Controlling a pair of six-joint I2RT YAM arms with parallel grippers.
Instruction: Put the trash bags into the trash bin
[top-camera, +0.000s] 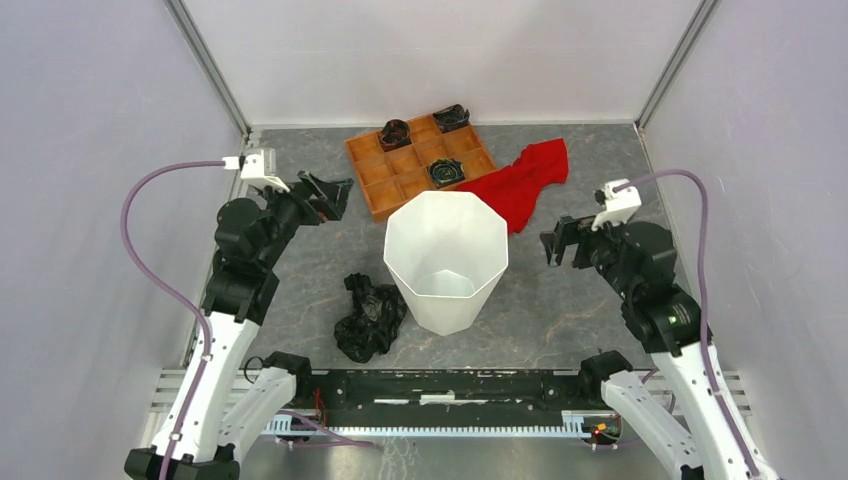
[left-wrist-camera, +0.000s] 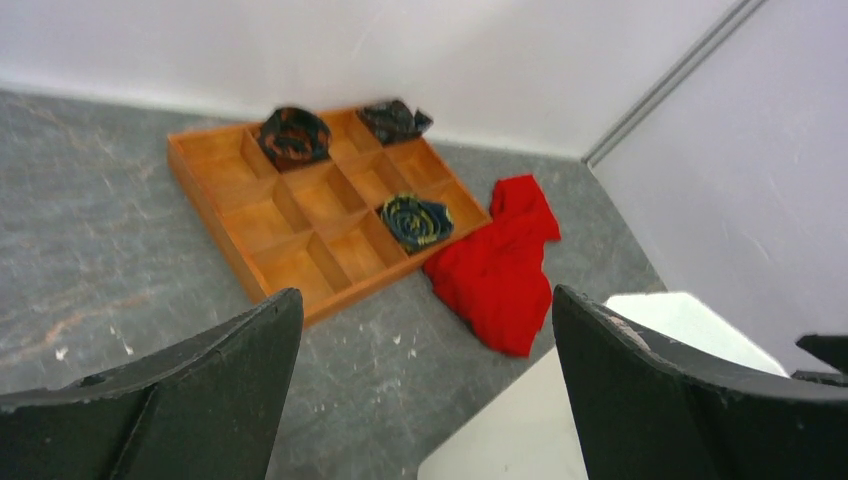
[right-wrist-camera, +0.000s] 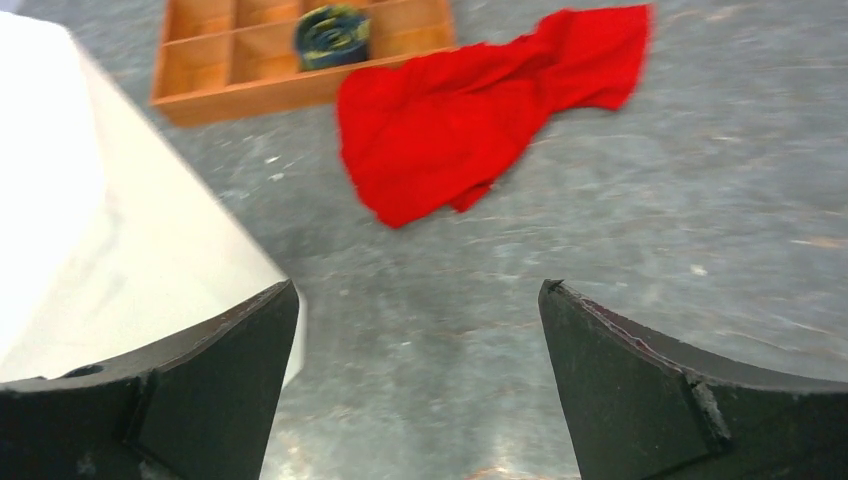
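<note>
Trash bin (top-camera: 445, 310) upright mid-table, mouth up, long axis vertical. Trash bag (top-camera: 368, 318) crumpled on table (top-camera: 560, 310) just beside bin, at its 8 o'clock; long axis approx 1–7 o'clock. L gripper (top-camera: 338, 198) at bin's 10 o'clock, R gripper (top-camera: 550, 247) at 3 o'clock: fingers spread wide, both empty.

Tall white faceted plastic bin (right-wrist-camera: 100, 200), blurred, runs off the right wrist view's left edge; flat orange-brown compartment tray (right-wrist-camera: 250, 95) clipped at top; its dark coiled bundle (top-camera: 445, 172) unidentifiable.
</note>
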